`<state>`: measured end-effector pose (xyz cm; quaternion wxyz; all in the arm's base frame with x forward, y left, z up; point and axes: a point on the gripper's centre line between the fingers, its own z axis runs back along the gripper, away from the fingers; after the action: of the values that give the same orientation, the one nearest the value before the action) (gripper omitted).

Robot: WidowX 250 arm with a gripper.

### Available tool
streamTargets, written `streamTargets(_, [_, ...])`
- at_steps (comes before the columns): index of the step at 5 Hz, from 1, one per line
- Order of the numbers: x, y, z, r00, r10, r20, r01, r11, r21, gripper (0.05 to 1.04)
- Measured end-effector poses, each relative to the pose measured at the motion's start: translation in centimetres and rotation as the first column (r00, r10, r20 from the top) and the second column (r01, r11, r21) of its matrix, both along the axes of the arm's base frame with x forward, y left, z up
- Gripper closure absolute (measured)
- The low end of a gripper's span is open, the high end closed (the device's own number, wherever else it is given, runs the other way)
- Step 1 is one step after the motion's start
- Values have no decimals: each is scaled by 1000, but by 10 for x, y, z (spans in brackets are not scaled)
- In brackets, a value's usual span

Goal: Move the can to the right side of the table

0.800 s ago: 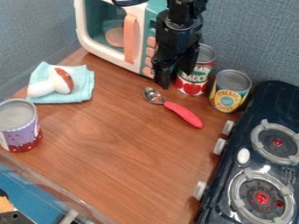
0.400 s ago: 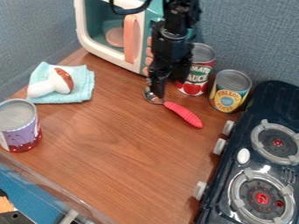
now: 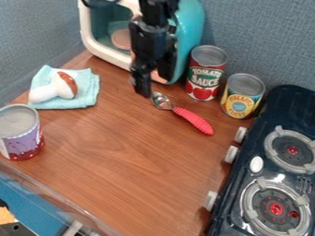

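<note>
Brown desk (image 3: 129, 161) below, your claw (image 3: 154, 86) hangs spread and empty; lower it carelessly and you could knock the spoon (image 3: 194, 120).

"And where's the can (image 3: 23, 142)?"
"Standing upright on the desk (image 3: 123, 166), on the camera side of the pale-blue cloth (image 3: 88, 94) and farther left!"
"Its look?"
"Purple side, deep red round the bottom, and a flat, silvery top (image 3: 17, 120)!"

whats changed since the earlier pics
The tool moved left in the view, in front of the toy microwave, uncovering the red-labelled can. Nothing was visibly grasped or released. The purple-labelled can, yellow-labelled can, spoon and blue cloth stayed put.
</note>
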<state>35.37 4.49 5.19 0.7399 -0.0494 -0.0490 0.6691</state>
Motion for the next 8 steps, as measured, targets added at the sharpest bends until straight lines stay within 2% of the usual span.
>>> streamTargets(1, [-27, 18, 3, 999, 32, -42, -32, 999, 4, 84])
streamTargets(2, [-58, 46, 13, 992, 121, -18, -121, 993, 6, 84])
streamTargets(3, [-84, 83, 21, 982, 189, 9, -189, 982, -22, 85])
streamTargets(4, [-108, 110, 34, 983, 178, 34, -177, 984, -36, 85])
streamTargets(5, [-141, 154, 40, 968, 248, 34, -247, 968, -38, 85])
streamTargets(6, [-162, 177, 33, 962, 272, 10, -272, 962, -13, 84])
streamTargets(7, [-180, 200, 17, 955, 296, -25, -296, 955, 3, 85])
streamTargets(8, [-182, 208, -5, 965, 256, -61, -256, 967, 21, 85])
